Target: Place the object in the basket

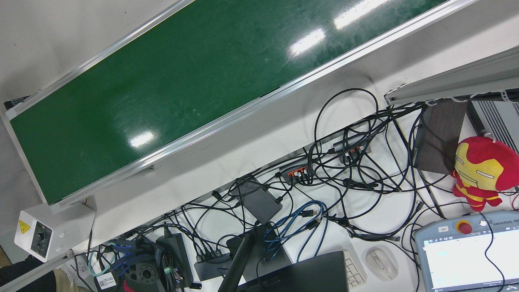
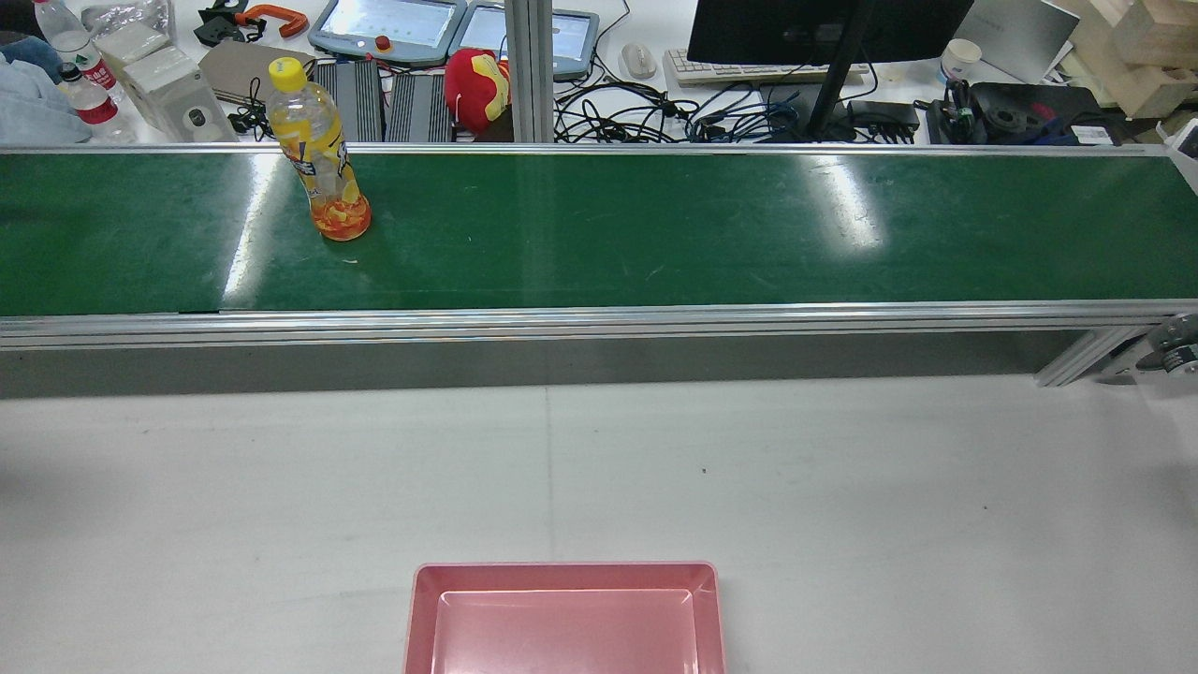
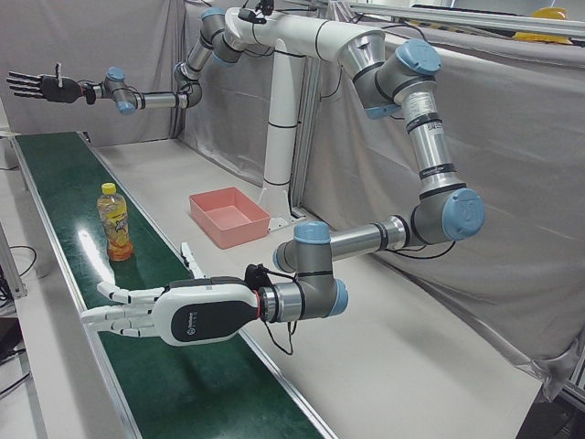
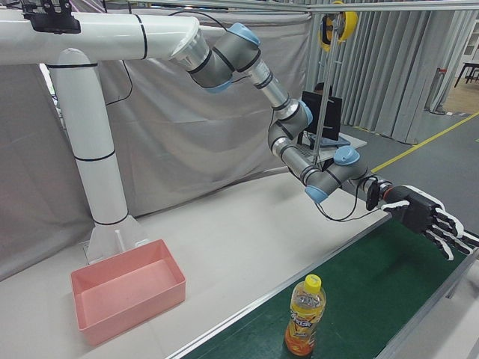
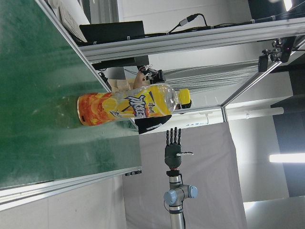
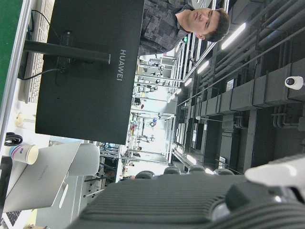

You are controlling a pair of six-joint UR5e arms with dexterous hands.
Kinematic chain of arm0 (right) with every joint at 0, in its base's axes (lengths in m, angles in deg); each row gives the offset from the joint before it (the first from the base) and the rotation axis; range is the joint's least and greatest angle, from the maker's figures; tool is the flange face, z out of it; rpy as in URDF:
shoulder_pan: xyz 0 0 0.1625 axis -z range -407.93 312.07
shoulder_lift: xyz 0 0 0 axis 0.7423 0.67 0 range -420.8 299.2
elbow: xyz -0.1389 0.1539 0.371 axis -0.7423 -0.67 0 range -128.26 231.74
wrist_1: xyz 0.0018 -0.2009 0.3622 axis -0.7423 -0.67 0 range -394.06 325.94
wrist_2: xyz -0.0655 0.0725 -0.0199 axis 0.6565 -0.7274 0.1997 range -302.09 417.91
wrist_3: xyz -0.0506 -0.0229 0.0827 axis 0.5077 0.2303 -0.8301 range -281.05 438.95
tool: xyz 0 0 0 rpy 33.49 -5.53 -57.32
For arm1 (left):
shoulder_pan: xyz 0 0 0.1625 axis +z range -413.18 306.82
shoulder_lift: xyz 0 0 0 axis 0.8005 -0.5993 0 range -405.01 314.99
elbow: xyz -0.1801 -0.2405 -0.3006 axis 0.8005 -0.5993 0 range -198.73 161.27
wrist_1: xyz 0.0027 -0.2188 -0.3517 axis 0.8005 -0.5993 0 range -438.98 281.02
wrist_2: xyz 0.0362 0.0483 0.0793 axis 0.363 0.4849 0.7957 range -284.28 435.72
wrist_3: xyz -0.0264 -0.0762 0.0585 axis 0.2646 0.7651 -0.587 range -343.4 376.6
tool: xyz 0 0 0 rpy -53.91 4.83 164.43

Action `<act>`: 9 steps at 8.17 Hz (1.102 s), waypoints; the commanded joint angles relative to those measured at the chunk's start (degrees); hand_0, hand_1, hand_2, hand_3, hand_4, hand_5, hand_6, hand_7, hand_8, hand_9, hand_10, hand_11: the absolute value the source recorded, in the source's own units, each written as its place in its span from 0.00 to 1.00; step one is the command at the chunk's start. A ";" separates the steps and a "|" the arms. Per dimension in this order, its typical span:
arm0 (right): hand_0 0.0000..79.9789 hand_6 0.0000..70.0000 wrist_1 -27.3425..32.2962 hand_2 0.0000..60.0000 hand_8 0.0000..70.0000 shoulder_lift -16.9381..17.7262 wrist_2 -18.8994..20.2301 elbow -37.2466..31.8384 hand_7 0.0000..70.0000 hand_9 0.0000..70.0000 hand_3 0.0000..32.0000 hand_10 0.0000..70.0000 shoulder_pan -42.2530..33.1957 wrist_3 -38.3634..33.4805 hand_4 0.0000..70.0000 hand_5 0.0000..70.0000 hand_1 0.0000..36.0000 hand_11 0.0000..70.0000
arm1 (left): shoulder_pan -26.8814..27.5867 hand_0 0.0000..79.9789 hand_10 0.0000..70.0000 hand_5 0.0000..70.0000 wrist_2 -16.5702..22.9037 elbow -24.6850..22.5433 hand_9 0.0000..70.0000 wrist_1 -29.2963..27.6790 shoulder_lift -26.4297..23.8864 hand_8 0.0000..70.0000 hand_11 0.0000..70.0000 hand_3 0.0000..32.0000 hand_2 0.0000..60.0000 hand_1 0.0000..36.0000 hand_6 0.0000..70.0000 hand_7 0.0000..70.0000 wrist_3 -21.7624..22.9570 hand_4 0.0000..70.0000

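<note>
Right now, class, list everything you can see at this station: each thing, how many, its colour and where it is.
clear plastic bottle of orange drink with a yellow cap: 1, orange and yellow, upright on the belt's left part in the rear view
long conveyor belt: 1, green, between table and desk
rectangular plastic basket: 1, pink, empty, on the table
flat table: 1, pale grey
round plush toy: 1, red and yellow, on the cluttered desk beyond the belt
flat monitor: 1, black, same desk
left robot hand: 1, white-backed, open over the belt
right robot hand: 1, black, open, at the belt's far end
</note>
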 commanded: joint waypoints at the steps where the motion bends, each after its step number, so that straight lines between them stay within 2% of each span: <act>1: 0.00 0.00 0.00 0.00 0.00 0.00 0.09 0.00 0.00 0.00 0.00 0.00 -0.05 0.00 0.00 0.00 0.00 0.00 | -0.01 0.71 0.16 0.41 0.04 -1.94 0.08 -0.13 1.23 0.07 0.26 0.00 0.02 0.58 0.02 0.01 0.03 0.05; 3: 0.00 0.00 0.00 0.00 0.00 0.00 0.00 0.00 0.00 0.00 0.00 0.00 -0.05 0.00 0.00 0.00 0.00 0.00 | 0.96 0.73 0.18 0.42 0.04 -4.32 0.06 0.13 2.28 0.05 0.30 0.00 0.00 0.57 0.02 0.00 -1.45 0.06; 4: 0.00 0.00 0.00 0.00 0.00 0.00 0.00 0.00 0.00 0.00 0.00 0.00 0.04 0.00 0.00 0.00 0.00 0.00 | 3.23 0.74 0.16 0.41 0.04 -4.76 0.08 0.48 2.28 0.07 0.26 0.00 0.00 0.57 0.02 0.01 -2.77 0.07; 5: 0.00 0.00 0.00 0.00 0.00 0.00 0.00 0.09 0.00 0.00 0.00 0.00 0.04 0.00 0.00 0.00 0.00 0.00 | 5.51 0.76 0.16 0.41 0.13 -4.94 0.09 1.62 1.93 0.07 0.27 0.00 0.00 0.60 0.02 0.01 -3.22 0.08; 6: 0.00 0.00 0.00 0.00 0.00 0.00 0.00 0.00 0.00 0.00 0.00 0.00 0.04 0.00 0.00 0.00 0.00 0.00 | 6.66 0.76 0.16 0.40 0.04 -5.90 0.10 2.85 1.67 0.08 0.27 0.00 0.00 0.61 0.02 0.01 -5.75 0.08; 7: 0.00 0.00 0.00 0.00 0.00 0.00 0.00 0.00 0.00 0.00 0.00 0.00 0.04 0.00 0.00 0.00 0.00 0.00 | 8.76 0.79 0.16 0.39 -0.04 -8.69 0.10 5.29 1.67 0.08 0.27 0.00 0.00 0.64 0.01 0.01 -7.60 0.08; 9: 0.00 0.00 0.00 0.00 0.00 0.00 0.00 0.00 0.00 0.00 0.00 0.00 0.04 0.00 0.00 0.00 0.00 0.00 | 13.50 0.78 0.16 0.37 -1.09 -10.92 0.10 6.72 0.18 0.08 0.28 0.00 0.00 0.65 0.01 0.01 -7.62 0.07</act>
